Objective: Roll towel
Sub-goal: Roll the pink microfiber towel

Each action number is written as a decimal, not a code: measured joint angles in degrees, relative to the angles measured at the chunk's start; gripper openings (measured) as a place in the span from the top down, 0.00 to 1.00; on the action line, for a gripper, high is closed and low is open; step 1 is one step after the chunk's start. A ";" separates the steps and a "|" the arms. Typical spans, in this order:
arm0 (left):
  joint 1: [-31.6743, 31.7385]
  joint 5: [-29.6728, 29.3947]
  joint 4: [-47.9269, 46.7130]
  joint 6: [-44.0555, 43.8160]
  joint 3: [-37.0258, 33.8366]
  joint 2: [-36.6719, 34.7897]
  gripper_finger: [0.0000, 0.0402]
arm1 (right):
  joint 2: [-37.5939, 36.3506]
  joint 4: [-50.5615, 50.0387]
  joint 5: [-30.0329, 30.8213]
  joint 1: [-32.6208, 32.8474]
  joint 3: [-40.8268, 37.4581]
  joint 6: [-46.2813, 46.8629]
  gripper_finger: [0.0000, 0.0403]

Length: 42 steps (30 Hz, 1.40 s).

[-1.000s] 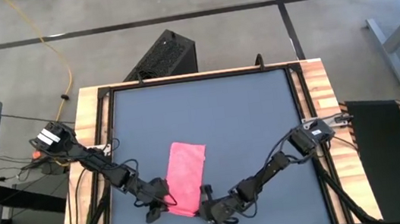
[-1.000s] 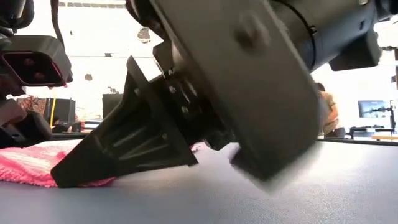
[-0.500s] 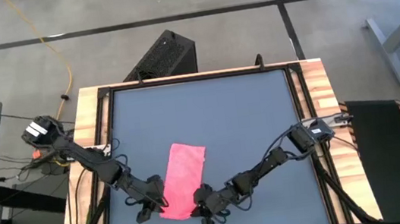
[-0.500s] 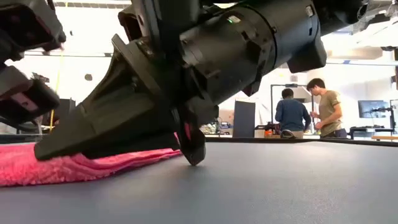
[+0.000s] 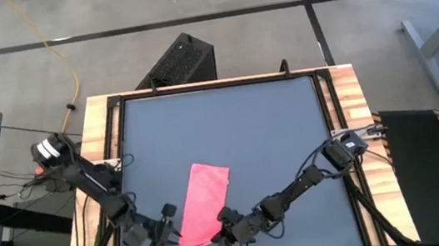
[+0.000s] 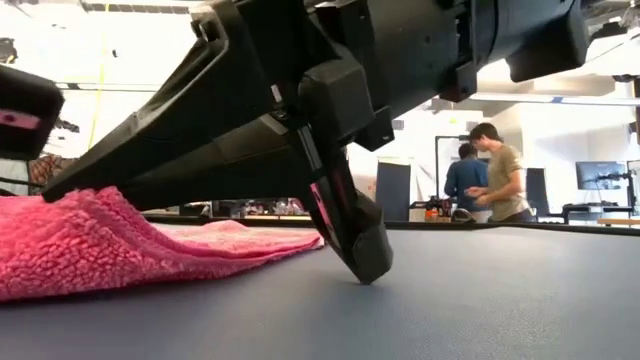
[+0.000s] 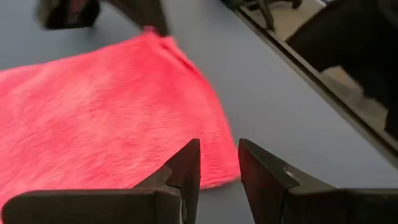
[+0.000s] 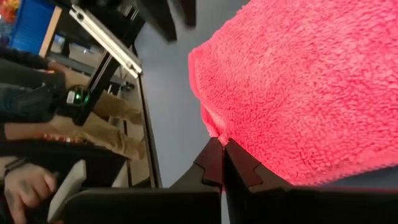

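Note:
The pink towel (image 5: 203, 205) lies flat on the dark tabletop, its long sides running slantwise from far right to near left. Its near end (image 6: 80, 235) humps up a little off the table. My right gripper (image 5: 219, 234) is at the towel's near right corner, shut on its edge (image 8: 222, 149). My left gripper (image 5: 167, 223) stands open just off the towel's near left corner (image 7: 227, 177). Cloth shows through the gap between its fingers (image 7: 219, 165). I cannot tell whether they touch it. My right gripper pinches the towel's near edge (image 8: 212, 132) between its two fingertips, close to the near right corner. It comes slanting down from the table's right side. One layer or several, I cannot tell. The rest of the towel lies slack on the table.
Bare tabletop (image 5: 270, 125) stretches to the far and right of the towel. The table's wooden rim (image 5: 351, 98) runs along the right side. A black box (image 5: 182, 60) stands on the floor past the far edge. Two people (image 6: 490, 170) stand in the room behind.
My left gripper has opened, let go of the towel and drawn back toward the table's near left corner. My right gripper has moved a little toward the table's near edge and rolled about its own axis. The towel's near end has shifted a little toward the left and now humps up.

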 joint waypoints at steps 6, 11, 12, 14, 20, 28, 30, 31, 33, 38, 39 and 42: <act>-2.98 -5.97 1.16 5.41 3.65 7.98 0.76 | 0.00 -0.22 0.75 0.22 -0.07 0.87 0.96; -4.41 -7.91 -3.45 8.82 5.29 8.29 0.76 | 0.00 -0.20 0.80 0.23 -0.09 0.84 0.96; -4.64 -8.13 -5.41 9.13 5.49 7.53 0.76 | 0.00 -0.20 0.81 0.23 -0.09 0.82 0.96; -5.04 -8.60 -9.96 9.29 6.02 5.53 0.76 | 0.00 -0.20 0.82 0.23 -0.09 0.84 0.96; -5.55 -9.21 -18.47 12.39 6.78 2.94 0.76 | 0.00 -0.15 1.35 0.23 -0.09 0.80 0.96; -5.62 -9.78 -18.05 22.33 10.49 9.18 0.76 | 0.01 -0.24 1.94 0.24 -0.11 0.83 0.95; -5.59 -10.58 -18.99 24.81 12.31 10.83 0.76 | 0.00 -0.26 1.98 0.28 -0.11 0.91 0.95; -5.59 -10.98 -19.67 25.71 13.11 11.45 0.76 | 0.00 -0.26 1.99 0.28 -0.11 0.92 0.95; -5.59 -11.41 -20.56 26.73 14.34 12.39 0.76 | 0.00 -0.26 2.02 0.28 -0.11 0.99 0.95; -5.12 -11.17 -21.41 26.21 15.30 12.72 0.76 | 0.00 -0.26 2.08 0.33 -0.11 1.06 0.95; -4.97 -11.02 -21.48 24.99 15.30 12.72 0.76 | 0.00 -0.26 2.13 0.42 -0.11 1.06 0.95; -4.45 -10.18 -22.31 20.61 15.30 12.72 0.82 | 0.00 -0.34 2.30 0.78 -0.11 1.10 0.95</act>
